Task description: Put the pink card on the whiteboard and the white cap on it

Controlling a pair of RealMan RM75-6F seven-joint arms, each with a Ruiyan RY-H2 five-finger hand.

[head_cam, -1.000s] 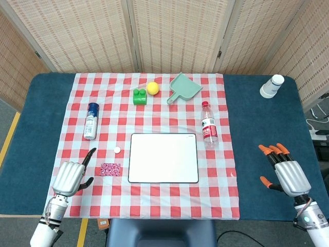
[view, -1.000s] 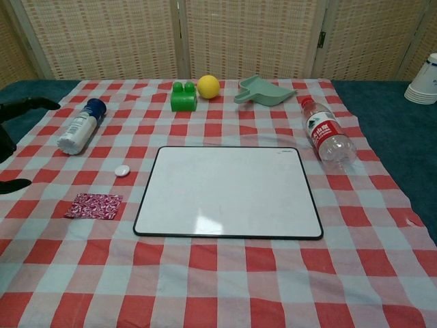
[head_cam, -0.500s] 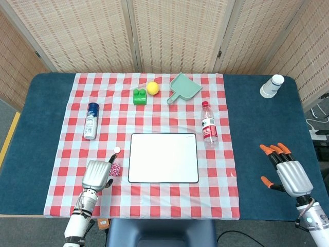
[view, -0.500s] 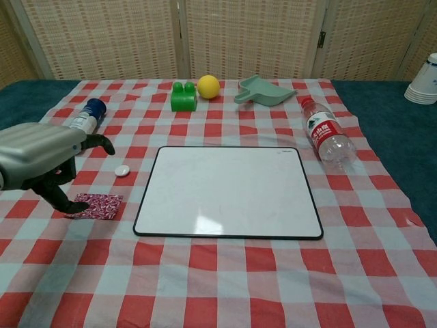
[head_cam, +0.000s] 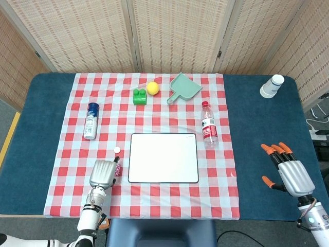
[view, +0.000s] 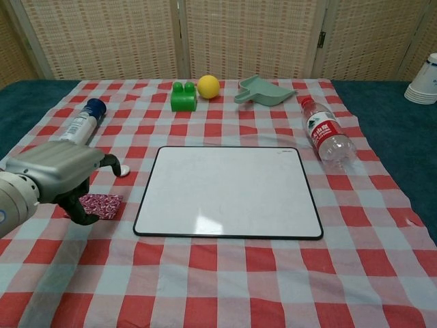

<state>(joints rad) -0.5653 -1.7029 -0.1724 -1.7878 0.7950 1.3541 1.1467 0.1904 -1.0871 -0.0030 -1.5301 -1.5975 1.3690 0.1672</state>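
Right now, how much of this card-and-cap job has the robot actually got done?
Nothing is finished yet: the whiteboard is bare. In hand: the left hand is over the pink card, which lies on the cloth beside the board; whether it grips it I cannot tell. The white cap sits untouched nearby. The right hand hangs open, far off. Both placements remain.
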